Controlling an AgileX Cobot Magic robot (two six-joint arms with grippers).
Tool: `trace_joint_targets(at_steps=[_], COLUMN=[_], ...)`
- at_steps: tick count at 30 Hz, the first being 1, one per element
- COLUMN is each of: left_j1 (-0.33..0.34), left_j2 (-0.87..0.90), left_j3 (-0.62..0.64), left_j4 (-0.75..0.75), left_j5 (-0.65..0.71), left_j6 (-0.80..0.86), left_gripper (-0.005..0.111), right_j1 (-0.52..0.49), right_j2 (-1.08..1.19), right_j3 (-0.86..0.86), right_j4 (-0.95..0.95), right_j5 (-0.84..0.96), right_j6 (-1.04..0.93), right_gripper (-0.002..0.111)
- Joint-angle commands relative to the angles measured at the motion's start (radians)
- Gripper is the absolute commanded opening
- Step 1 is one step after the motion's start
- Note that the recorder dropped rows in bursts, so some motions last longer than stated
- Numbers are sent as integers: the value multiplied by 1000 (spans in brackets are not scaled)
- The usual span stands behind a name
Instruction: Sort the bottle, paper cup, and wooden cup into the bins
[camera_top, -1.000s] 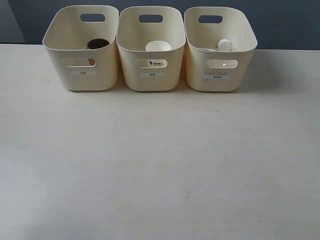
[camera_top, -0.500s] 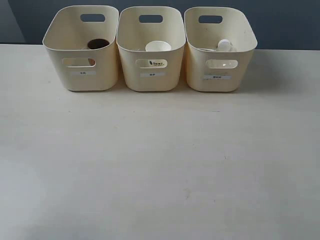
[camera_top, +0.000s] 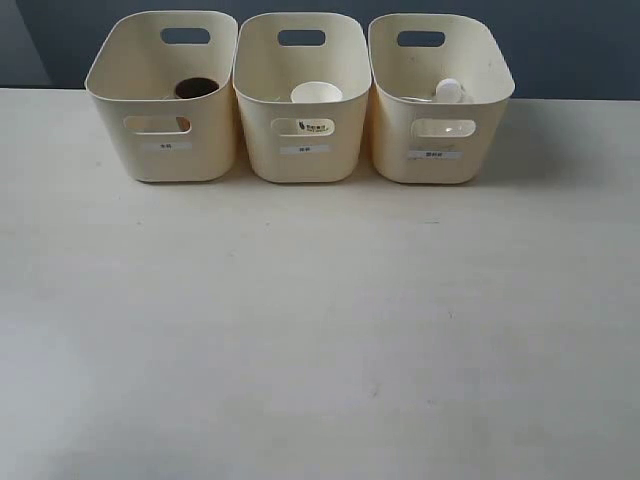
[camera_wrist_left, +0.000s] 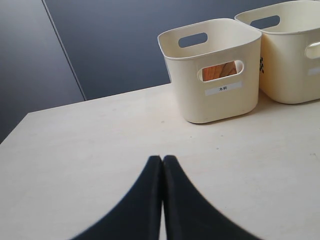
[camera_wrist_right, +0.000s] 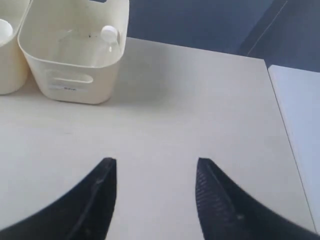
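The bins (camera_top: 300, 120) are standing in a row along the top of the exterior frame, touching side by side on the table (camera_top: 320, 330), and each is already holding one item: the wooden cup (camera_top: 196, 88) is sitting in the bin at upper left, the paper cup (camera_top: 316, 93) in the middle one, and the bottle (camera_top: 449, 91) in the bin at upper right, its white cap showing above the rim. Judging from this, the sorting is looking finished, so the step in hand is probably only to bring the right arm back to rest, the left already being parked clear; doing that well means avoiding any sweep toward the bins that could nudge them. Neither arm is appearing in the exterior frame. In the left wrist frame the left gripper (camera_wrist_left: 162, 159) is hanging low over bare table with its fingers pressed together and holding nothing, the wooden-cup bin toward the upper right. In the right wrist frame the right gripper (camera_wrist_right: 156, 170) is moving with fingers partly open, empty, the bottle's bin at upper left.
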Motion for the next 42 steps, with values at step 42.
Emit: trace_joint_targets(at_steps=[42], left_j1=[-3], left_j2=[-5], left_j3=[1], left_j4=[0], left_j5=[-5], left_j6=[-2], left_gripper=[0], right_j1=[-8], right_j2=[-717], right_j3=[648], right_j4=[144], right_j5=[-447], right_j6=[38], right_gripper=[47])
